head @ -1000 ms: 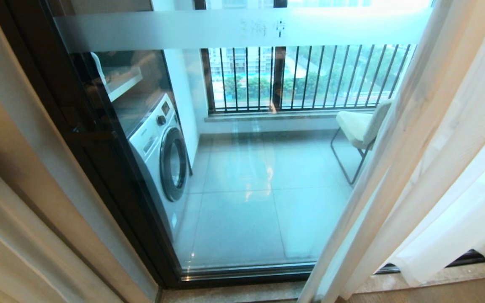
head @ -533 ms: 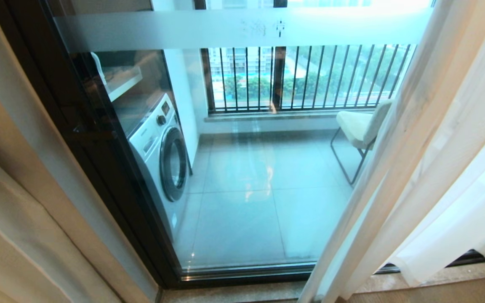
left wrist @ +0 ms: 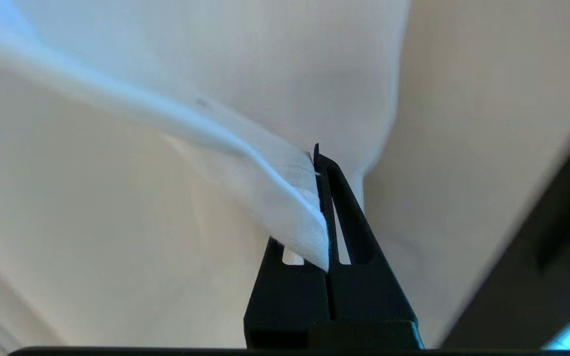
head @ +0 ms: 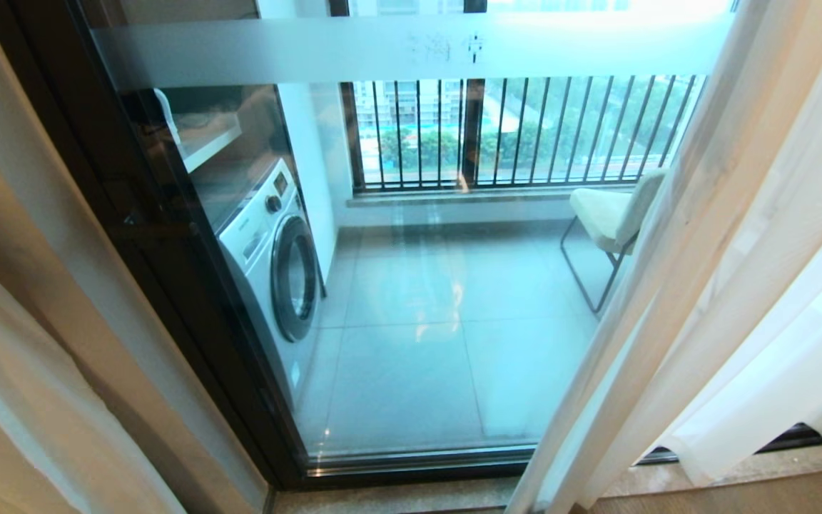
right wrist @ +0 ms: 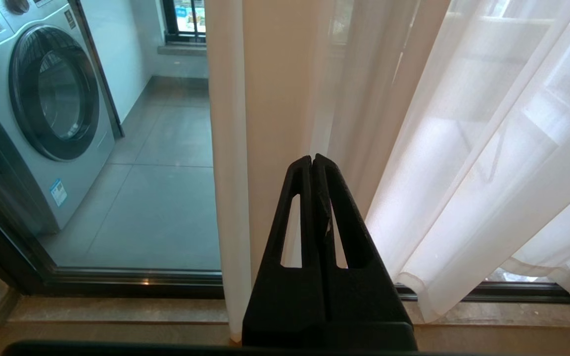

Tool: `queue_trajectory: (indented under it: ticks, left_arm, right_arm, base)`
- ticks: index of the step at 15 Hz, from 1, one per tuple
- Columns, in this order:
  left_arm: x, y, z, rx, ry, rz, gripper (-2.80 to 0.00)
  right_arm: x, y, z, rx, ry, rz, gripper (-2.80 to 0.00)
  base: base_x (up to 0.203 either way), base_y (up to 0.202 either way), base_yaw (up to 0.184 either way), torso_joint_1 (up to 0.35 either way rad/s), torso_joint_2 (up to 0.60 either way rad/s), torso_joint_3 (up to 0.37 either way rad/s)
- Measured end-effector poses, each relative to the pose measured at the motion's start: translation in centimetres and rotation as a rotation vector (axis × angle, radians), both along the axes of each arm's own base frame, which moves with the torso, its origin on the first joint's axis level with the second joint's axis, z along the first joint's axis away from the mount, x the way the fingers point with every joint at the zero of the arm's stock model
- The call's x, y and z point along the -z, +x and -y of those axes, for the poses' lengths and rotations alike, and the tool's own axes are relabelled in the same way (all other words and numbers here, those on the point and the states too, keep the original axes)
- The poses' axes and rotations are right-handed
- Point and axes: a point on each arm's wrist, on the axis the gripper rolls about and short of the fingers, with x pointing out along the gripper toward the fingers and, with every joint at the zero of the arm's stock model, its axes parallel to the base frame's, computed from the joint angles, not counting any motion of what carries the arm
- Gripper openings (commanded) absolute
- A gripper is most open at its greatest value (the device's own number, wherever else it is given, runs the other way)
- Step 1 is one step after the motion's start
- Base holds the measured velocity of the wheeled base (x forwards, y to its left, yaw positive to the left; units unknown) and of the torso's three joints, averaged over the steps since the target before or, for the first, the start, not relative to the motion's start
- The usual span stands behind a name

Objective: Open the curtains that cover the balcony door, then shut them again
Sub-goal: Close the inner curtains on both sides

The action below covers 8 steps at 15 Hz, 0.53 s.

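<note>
Head view – curtains: the sheer white curtains [head: 732,285] hang gathered at the right of the balcony door [head: 411,300], and one more pale panel [head: 33,400] shows at the lower left edge; the glass between them is uncovered, with a washing machine [head: 279,264] and a chair [head: 611,214] visible beyond it. Neither gripper shows here.

Head view – handling: thin, see-through and limp, so I judge the fabric light and easy to draw sideways, though it would slip or bunch in a loose pinch.

Left wrist view – grip: the left gripper [left wrist: 320,163] has its jaws pressed together on the hemmed edge [left wrist: 295,207] of the sheer fabric, which stretches away from the tips in a taut fold – the hem looks denser and ribbed, the best place to hold.

Left wrist view – surroundings: tan drape [left wrist: 463,123] lies behind, and the dark door frame [left wrist: 537,237] crosses one corner.

Right wrist view – right gripper [right wrist: 312,160]: jaws together on nothing, parked in front of the right-hand curtains, whose soft vertical folds reach the stone sill [right wrist: 117,309].

Right wrist view – look: translucent white, daylight glowing through.
</note>
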Motion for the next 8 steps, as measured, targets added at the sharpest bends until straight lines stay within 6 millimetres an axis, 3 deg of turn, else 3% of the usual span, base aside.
queue_trajectory:
  ticks: [8]
  left_arm:
    - [0.8, -2.8, 5.4, 0.096, -0.018, -0.024, -2.8]
  right_arm:
    - [0.0, 0.0, 0.0, 0.0, 0.0, 0.0, -2.8]
  base:
    - [0.0, 0.0, 0.0, 0.0, 0.0, 0.0]
